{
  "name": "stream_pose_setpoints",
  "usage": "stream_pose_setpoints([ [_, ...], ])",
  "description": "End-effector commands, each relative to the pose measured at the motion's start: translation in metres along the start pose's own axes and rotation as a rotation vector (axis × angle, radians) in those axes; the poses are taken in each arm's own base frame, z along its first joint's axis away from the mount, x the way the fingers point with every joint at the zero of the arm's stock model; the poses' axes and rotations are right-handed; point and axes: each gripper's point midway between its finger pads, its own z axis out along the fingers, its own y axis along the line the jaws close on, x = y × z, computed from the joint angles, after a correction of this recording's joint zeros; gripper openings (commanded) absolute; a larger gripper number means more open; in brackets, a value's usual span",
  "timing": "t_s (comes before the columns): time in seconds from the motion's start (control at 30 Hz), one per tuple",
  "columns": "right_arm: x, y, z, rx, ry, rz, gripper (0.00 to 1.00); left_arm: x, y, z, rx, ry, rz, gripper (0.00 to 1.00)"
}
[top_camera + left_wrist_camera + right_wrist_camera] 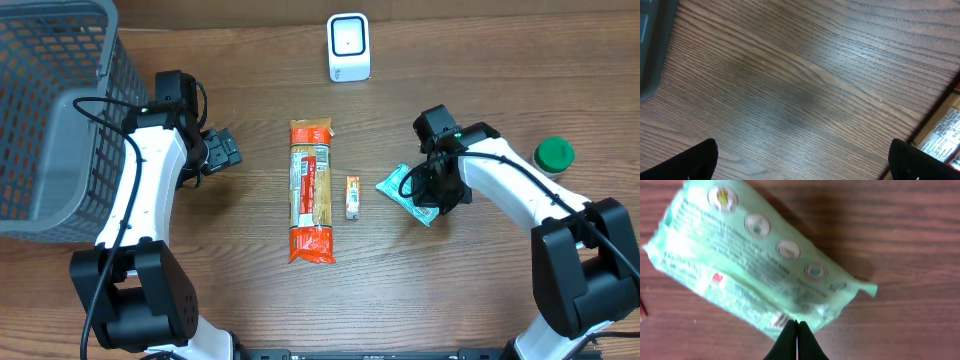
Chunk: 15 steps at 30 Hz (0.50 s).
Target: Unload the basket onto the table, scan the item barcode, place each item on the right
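A pale green plastic packet (pixel 403 186) lies on the wooden table right of centre. My right gripper (pixel 433 196) sits at its near edge. In the right wrist view the packet (pixel 755 265) fills the upper left, and my right gripper (pixel 797 326) is shut, with its black fingertips together at the packet's lower edge. A white barcode scanner (pixel 348 47) stands at the back centre. My left gripper (pixel 222 150) hovers open over bare wood left of centre. Its fingers (pixel 690 162) are spread wide around nothing in the left wrist view.
A long orange pasta pack (pixel 311 190) and a small orange box (pixel 352 197) lie mid-table. A grey mesh basket (pixel 50 110) fills the far left. A green-lidded jar (pixel 553 155) stands at the right. The pasta pack's edge (pixel 945 135) shows in the left wrist view.
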Motion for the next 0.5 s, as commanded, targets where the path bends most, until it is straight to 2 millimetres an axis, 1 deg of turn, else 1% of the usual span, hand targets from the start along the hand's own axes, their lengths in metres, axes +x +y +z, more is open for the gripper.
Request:
stream_pose_setpoints([
  [0.0, 0.005, 0.009, -0.009, -0.046, 0.01, -0.003, 0.04, -0.003, 0.0, -0.003, -0.004, -0.014, 0.013, 1.0],
  [0.17, 0.015, 0.006, 0.003, -0.043, 0.035, 0.0, 0.04, -0.003, 0.0, -0.003, -0.004, -0.014, 0.013, 1.0],
  [0.47, 0.021, 0.002, 0.022, -0.045, 0.03, 0.0, 0.04, -0.003, 0.0, -0.003, -0.004, -0.014, 0.013, 1.0],
])
